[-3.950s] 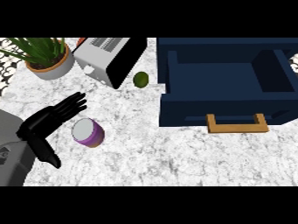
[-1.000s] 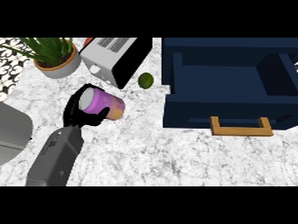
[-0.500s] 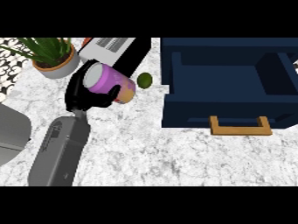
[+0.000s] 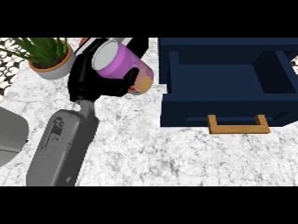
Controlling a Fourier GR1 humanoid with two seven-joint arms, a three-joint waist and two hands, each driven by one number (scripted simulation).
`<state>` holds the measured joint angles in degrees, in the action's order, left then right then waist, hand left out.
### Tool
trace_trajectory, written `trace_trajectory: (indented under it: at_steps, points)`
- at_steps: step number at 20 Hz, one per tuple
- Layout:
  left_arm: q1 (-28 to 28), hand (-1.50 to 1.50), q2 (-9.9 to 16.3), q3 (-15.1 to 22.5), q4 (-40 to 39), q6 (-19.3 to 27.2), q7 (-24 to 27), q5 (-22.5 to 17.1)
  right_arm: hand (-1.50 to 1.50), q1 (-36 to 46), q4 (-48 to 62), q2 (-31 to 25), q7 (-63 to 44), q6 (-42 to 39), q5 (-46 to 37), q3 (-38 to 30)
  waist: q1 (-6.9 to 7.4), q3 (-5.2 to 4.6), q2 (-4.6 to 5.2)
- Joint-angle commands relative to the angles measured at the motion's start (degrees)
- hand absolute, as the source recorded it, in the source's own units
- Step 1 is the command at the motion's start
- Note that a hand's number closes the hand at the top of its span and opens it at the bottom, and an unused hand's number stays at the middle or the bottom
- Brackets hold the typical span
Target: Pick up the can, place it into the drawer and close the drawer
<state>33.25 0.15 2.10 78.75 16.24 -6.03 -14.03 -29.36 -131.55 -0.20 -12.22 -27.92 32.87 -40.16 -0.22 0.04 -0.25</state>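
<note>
The left robot hand (image 4: 91, 83) is curled around the purple can (image 4: 124, 65), tilted above the tabletop (image 4: 177, 153) left of the open drawer (image 4: 232, 78), whose front wall it might strike if carried low.

Potted plant (image 4: 48, 54), upper-left corner

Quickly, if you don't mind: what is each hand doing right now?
Left hand: shut on the can, held up over the counter.
Right hand: not in view.
</note>
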Motion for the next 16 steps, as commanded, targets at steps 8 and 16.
trace_trajectory:
  at_steps: [8, 16]
  points:
    - [16.1, 1.5, -0.1, 2.1, -5.5, 8.4, -7.6, 0.8, -1.5, 2.3, -2.0, -1.7, -4.7, 2.9, 1.9, 0.1, -0.52, -0.04, 0.21]
    - [28.3, 1.5, -0.1, 2.2, -20.7, 11.9, -1.4, -2.0, -1.5, 4.9, 0.2, -2.6, -4.3, 2.8, 0.7, 0.5, -1.32, -0.03, 0.46]
